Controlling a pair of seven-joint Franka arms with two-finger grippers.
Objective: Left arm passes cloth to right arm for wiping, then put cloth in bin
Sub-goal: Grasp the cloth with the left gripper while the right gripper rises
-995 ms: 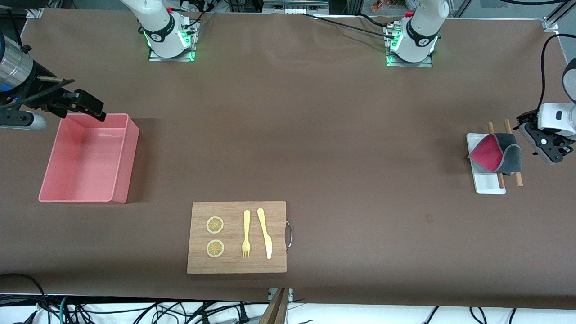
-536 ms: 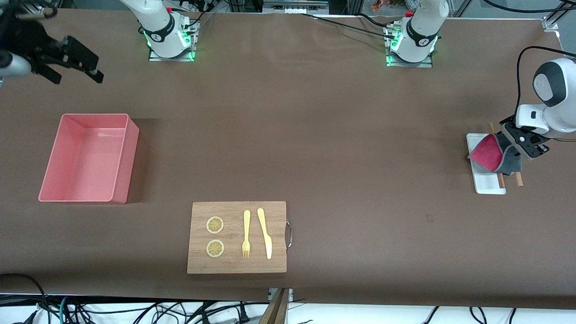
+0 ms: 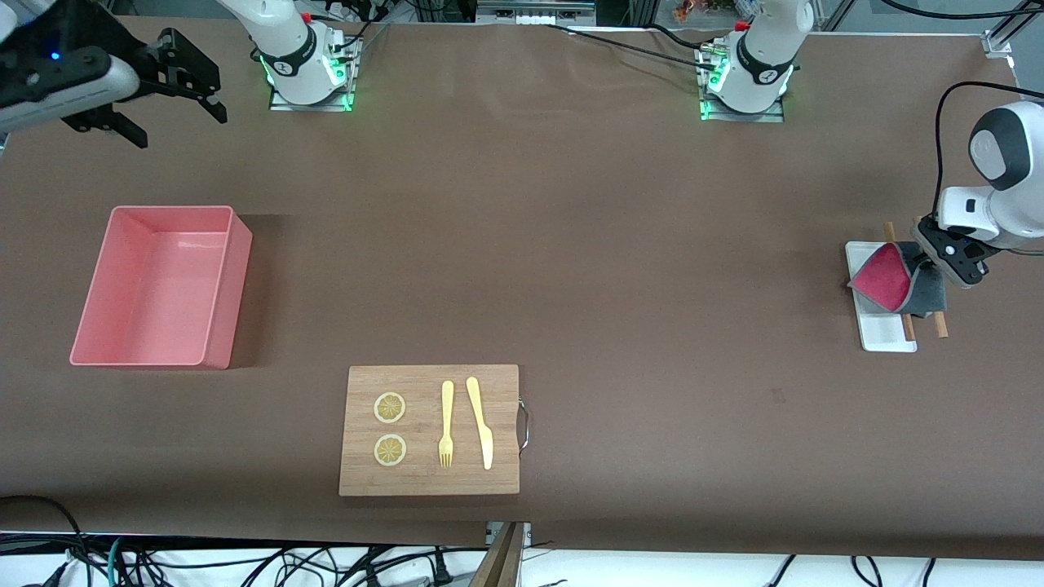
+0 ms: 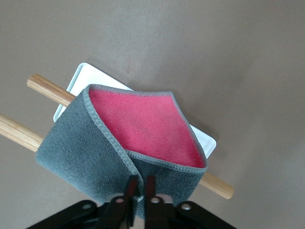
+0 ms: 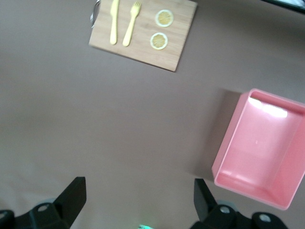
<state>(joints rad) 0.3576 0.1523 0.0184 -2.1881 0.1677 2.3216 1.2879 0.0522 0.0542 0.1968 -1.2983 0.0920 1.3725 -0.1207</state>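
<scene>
- Pinching the grey edge of the cloth (image 4: 138, 143), the left gripper (image 4: 141, 183) is seen with its fingers (image 4: 133, 185) pressed together on the fabric, at the left arm's end of the table.
- Cloth (image 3: 897, 281) is folded, magenta face showing inside the fold, grey face outside; it is draped over two wooden sticks (image 4: 47, 90) and a small white tray (image 3: 879, 330).
- Sticks are laid along the tray, three ends poking out past the cloth in the left wrist view.
- Left gripper (image 3: 930, 267) is positioned down at the cloth, on the side toward the table end.
- Right gripper (image 3: 175, 86) is held up in the air over bare table near the right arm's base, fingers (image 5: 71, 195) spread wide, nothing between them.
- Bin (image 3: 159, 285) is placed at the right arm's end of the table, pink, open, with nothing seen inside (image 5: 259, 145).
- Cloth and bin are set well apart, at the two ends of the table.
- Cutting board (image 3: 430, 430) is placed near the front camera edge, between the two ends, closer to the bin.
- On the board: two lemon slices (image 3: 390, 408), a yellow fork (image 3: 446, 422) and a yellow knife (image 3: 481, 420), laid side by side.
</scene>
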